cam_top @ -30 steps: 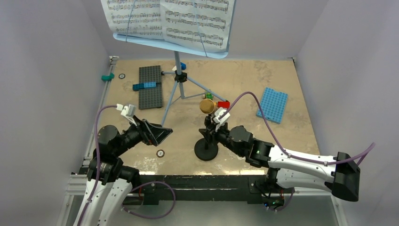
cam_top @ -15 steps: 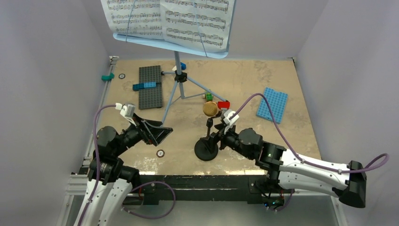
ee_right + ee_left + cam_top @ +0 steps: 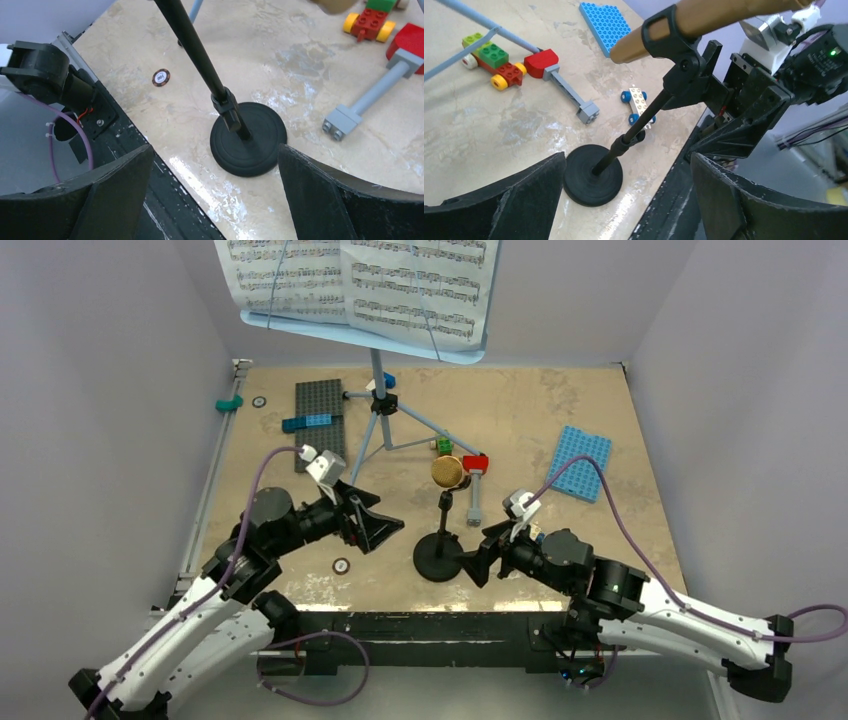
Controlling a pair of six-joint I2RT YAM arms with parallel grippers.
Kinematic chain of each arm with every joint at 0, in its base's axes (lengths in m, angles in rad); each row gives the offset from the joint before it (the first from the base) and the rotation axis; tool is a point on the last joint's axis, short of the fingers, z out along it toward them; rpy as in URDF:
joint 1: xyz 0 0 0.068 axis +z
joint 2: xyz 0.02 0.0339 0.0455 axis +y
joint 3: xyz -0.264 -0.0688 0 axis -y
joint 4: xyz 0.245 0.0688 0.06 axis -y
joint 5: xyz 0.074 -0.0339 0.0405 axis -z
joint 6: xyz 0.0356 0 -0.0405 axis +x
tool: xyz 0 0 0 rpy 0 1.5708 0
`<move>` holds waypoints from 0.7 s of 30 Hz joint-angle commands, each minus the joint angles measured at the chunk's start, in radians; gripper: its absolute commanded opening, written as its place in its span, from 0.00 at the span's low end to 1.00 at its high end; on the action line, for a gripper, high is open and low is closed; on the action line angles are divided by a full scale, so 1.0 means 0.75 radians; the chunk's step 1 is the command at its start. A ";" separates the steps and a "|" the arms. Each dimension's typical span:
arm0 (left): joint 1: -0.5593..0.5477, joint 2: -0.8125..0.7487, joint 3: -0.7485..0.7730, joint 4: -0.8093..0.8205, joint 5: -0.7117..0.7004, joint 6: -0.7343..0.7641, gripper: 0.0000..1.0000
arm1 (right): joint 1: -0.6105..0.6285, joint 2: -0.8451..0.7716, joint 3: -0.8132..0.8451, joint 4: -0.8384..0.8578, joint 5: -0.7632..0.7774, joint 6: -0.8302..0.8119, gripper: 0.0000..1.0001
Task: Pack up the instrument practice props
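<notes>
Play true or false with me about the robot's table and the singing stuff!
1. The gold microphone sits clipped in the black mic stand. True.
2. The right gripper is squeezing the mic stand. False: its jaws are wide open and grip nothing.
3. The sheet music lies flat on the table. False: it rests up on the blue music stand.
4. The left gripper is open. True.
5. The mic stand's round base stands on the table. True.
</notes>
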 commanded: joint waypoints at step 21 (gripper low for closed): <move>-0.690 0.458 0.065 0.726 -0.788 0.516 0.89 | 0.003 -0.093 -0.017 -0.165 0.164 0.205 0.93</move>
